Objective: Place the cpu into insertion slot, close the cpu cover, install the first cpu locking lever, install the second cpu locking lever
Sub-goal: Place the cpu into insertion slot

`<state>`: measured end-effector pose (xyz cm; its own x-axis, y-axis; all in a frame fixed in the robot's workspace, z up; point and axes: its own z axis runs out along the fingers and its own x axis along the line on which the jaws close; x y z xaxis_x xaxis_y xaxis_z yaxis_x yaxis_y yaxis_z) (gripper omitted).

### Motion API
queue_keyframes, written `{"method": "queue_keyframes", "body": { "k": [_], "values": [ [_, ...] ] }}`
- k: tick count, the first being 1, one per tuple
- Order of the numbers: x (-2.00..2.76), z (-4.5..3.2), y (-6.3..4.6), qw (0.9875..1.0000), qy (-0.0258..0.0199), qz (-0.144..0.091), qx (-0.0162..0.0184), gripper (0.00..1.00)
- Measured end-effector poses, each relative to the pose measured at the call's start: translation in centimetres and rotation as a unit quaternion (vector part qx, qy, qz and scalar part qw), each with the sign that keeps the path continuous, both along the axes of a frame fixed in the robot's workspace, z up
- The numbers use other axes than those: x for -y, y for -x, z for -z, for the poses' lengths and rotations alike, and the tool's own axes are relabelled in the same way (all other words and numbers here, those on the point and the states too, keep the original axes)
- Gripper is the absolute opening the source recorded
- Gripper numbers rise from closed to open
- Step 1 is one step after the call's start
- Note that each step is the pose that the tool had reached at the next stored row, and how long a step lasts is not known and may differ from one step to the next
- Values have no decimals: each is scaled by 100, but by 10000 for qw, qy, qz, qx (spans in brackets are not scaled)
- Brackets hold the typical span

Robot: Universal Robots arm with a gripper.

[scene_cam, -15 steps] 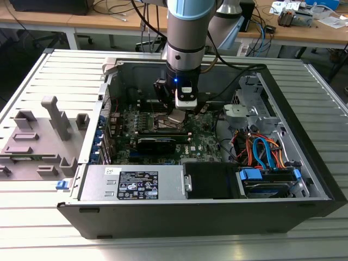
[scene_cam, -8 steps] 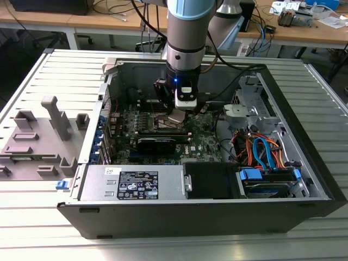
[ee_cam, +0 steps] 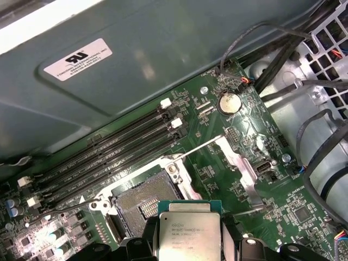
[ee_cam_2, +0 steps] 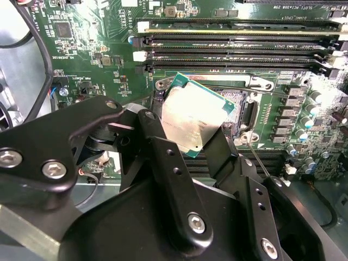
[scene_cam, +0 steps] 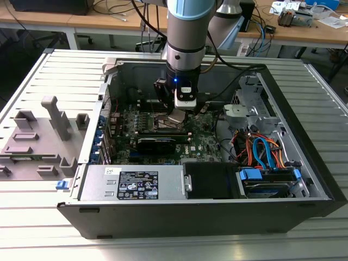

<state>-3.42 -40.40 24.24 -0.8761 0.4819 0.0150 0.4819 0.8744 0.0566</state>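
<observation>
The cpu (ee_cam_2: 193, 117) is held tight in the tool (ee_cam_2: 187, 133), close over the open insertion slot (ee_cam: 141, 204). The computer box (scene_cam: 163, 212) lies on a grey ridged surface (scene_cam: 32, 217), with grey plastic shapes (scene_cam: 43, 136) beside it. Wooden surfaces (scene_cam: 109, 24) stand behind in the room.

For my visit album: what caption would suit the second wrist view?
The gripper grips the cpu by its edges, close to the uncovered insertion slot.

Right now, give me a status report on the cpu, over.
Gripper shut on cpu, held by insertion slot, not seated. Slot bare, nothing in it.
</observation>
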Motion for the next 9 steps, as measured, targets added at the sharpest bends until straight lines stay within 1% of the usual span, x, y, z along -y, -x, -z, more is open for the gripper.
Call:
{"method": "queue_keyframes", "body": {
  "k": [9],
  "values": [
    [0, 0, 0, 10000, 0, 62, 0, 55]
  ]
}}
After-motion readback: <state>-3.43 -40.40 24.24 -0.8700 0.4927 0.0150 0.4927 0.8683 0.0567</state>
